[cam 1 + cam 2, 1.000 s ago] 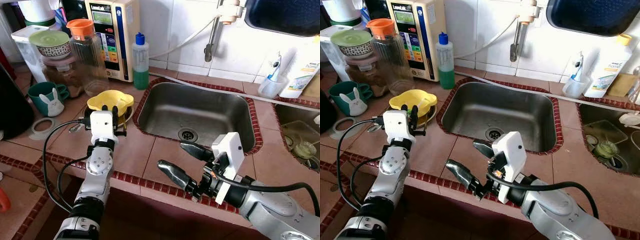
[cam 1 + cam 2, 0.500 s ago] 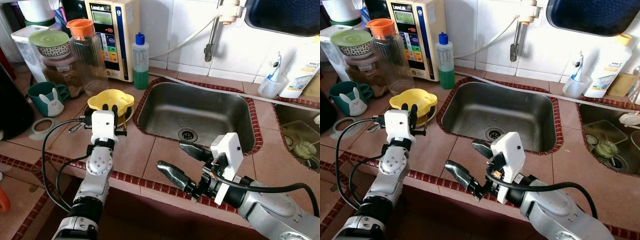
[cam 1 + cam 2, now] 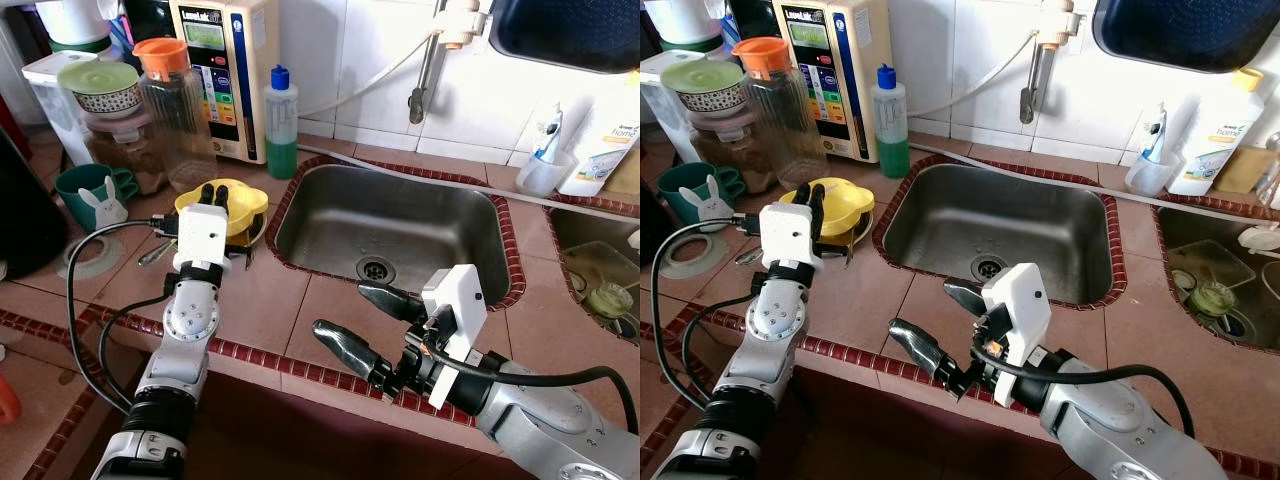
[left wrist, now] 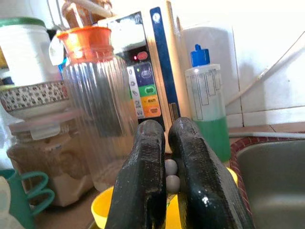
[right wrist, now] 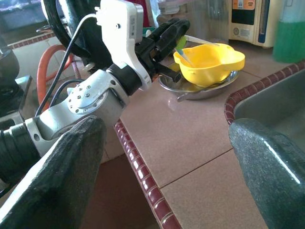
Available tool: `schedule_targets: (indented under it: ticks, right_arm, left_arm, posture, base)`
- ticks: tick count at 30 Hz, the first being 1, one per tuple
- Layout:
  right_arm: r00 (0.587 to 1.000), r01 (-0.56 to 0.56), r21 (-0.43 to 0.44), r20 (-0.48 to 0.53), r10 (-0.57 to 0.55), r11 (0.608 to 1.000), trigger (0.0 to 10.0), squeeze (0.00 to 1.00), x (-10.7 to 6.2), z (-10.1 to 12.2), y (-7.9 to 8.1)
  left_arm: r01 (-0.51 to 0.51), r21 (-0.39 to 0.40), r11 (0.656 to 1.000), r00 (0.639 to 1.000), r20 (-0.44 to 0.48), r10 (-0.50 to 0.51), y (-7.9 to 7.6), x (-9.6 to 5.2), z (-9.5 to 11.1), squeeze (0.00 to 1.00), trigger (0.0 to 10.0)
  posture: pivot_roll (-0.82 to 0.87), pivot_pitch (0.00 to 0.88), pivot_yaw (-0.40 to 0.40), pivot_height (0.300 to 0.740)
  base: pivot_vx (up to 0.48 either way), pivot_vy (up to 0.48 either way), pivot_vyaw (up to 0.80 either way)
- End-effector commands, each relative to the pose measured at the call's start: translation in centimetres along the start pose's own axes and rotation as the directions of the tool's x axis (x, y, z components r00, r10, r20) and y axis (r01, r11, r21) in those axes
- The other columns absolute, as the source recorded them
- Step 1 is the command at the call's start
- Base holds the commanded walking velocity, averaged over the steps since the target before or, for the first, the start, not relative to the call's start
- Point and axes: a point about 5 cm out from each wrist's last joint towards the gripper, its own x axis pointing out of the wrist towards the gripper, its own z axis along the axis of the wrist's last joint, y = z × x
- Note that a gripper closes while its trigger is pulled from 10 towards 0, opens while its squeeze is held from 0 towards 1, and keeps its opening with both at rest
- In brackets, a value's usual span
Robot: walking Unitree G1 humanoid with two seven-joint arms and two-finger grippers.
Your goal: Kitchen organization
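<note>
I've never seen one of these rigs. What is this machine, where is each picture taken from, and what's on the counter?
This is a humanoid robot with two silver arms, each ending in a claw of two long black fingers. Two pictures come from cameras on its head, looking down at a tiled kitchen counter with a steel sink. The other two come from cameras on each wrist, looking along that claw's fingers.

The left claw, fingers together and holding a thin utensil, is over a yellow bowl that sits on a metal plate. The right claw is wide open near the counter's front edge, holding nothing.

Behind the bowl stand a clear pitcher with an orange lid, a green soap bottle and a teal mug.
</note>
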Motion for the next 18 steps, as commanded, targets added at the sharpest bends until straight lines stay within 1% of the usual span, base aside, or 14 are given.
schedule_targets:
  ticks: [1, 6, 8, 9, 11, 12, 13, 14, 15, 16, 17, 18]
  right_arm:
    - [1.0, 0.0, -0.016, 0.006, 0.0, 1.0, 10.0, 0.0, 0.1, 0.2, -0.2]
    - [1.0, 0.004, -0.016, 0.011, -0.004, 1.0, 10.0, 0.0, 0.1, 0.3, -0.4]
    - [1.0, 0.008, -0.019, 0.015, -0.008, 1.0, 10.0, 0.0, 0.2, 0.3, -0.5]
    - [1.0, 0.02, -0.02, 0.023, -0.019, 1.0, 10.0, 0.0, 0.4, 0.4, -0.8]
    - [0.997, 0.054, -0.017, 0.051, -0.053, 0.998, 10.0, 0.0, 0.6, 0.7, -1.4]
    - [0.993, 0.089, -0.011, 0.079, -0.087, 0.996, 10.0, 0.0, 0.9, 1.0, -2.0]
    - [0.991, 0.099, -0.01, 0.087, -0.098, 0.995, 10.0, 0.0, 1.0, 1.1, -2.2]
    - [0.989, 0.115, -0.007, 0.099, -0.114, 0.993, 10.0, 0.0, 1.1, 1.3, -2.4]
    - [0.981, 0.149, 0.006, 0.125, -0.148, 0.989, 10.0, 0.0, 1.3, 1.5, -2.9]
    - [0.981, 0.149, 0.006, 0.125, -0.148, 0.989, 10.0, 0.0, 1.3, 1.5, -2.9]
    - [0.973, 0.176, 0.022, 0.148, -0.177, 0.984, 10.0, 0.0, 1.5, 1.7, -3.4]
    - [0.97, 0.186, 0.028, 0.157, -0.188, 0.982, 10.0, 0.0, 1.6, 1.8, -3.5]
  left_arm:
    - [-0.003, 0.023, 1.0, 0.999, 0.037, 0.003, 0.4, 0.3, 0.8, 0.0, 0.0]
    - [0.0, 0.021, 1.0, 0.994, 0.107, -0.002, 0.7, 1.1, 2.9, 0.0, 0.0]
    - [0.004, 0.002, 1.0, 0.991, 0.134, -0.005, 0.7, 1.6, 3.8, 0.0, 0.0]
    - [0.012, -0.013, 1.0, 0.986, 0.167, -0.009, 0.5, 2.1, 4.7, 0.0, 0.0]
    - [0.044, -0.081, 0.996, 0.976, 0.217, -0.026, 0.0, 3.0, 6.5, 0.0, 0.0]
    - [0.076, -0.152, 0.985, 0.971, 0.237, -0.038, -0.4, 3.8, 7.8, 0.0, 0.0]
    - [0.087, -0.179, 0.98, 0.97, 0.241, -0.042, -0.5, 4.0, 8.1, 0.0, 0.0]
    - [0.105, -0.23, 0.968, 0.971, 0.234, -0.049, -0.7, 4.3, 8.4, 0.0, 0.0]
    - [0.142, -0.328, 0.934, 0.972, 0.226, -0.068, -1.2, 4.8, 9.0, 0.0, 0.0]
    - [0.142, -0.328, 0.934, 0.972, 0.226, -0.068, -1.2, 4.8, 9.0, 0.0, 0.0]
    - [0.183, -0.403, 0.897, 0.97, 0.223, -0.097, -1.8, 5.1, 9.3, 0.0, 0.0]
    - [0.198, -0.429, 0.881, 0.969, 0.222, -0.109, -2.1, 5.2, 9.4, 0.0, 0.0]
  posture:
    - [0.02, 0.0, -0.019, 0.74]
    - [0.03, 0.0, -0.023, 0.74]
    - [0.04, 0.0, -0.023, 0.74]
    - [0.04, 0.0, -0.022, 0.74]
    - [0.05, 0.0, -0.019, 0.74]
    - [0.05, 0.0, -0.017, 0.74]
    - [0.05, 0.0, -0.017, 0.74]
    - [0.06, 0.0, -0.012, 0.74]
    - [0.06, 0.0, -0.003, 0.74]
    - [0.06, 0.0, -0.003, 0.74]
    - [0.06, 0.0, -0.001, 0.74]
    - [0.06, 0.0, 0.0, 0.74]
  base:
    - [0.0, 0.0, 0.0]
    - [0.0, 0.0, 0.0]
    - [0.0, 0.0, 0.0]
    - [0.0, 0.0, 0.0]
    - [0.0, 0.0, 0.0]
    - [0.0, 0.0, 0.0]
    - [0.0, 0.0, 0.0]
    - [0.0, 0.0, 0.0]
    - [0.0, 0.0, 0.0]
    - [0.0, 0.0, 0.0]
    - [0.0, 0.0, 0.0]
    - [0.0, 0.0, 0.0]
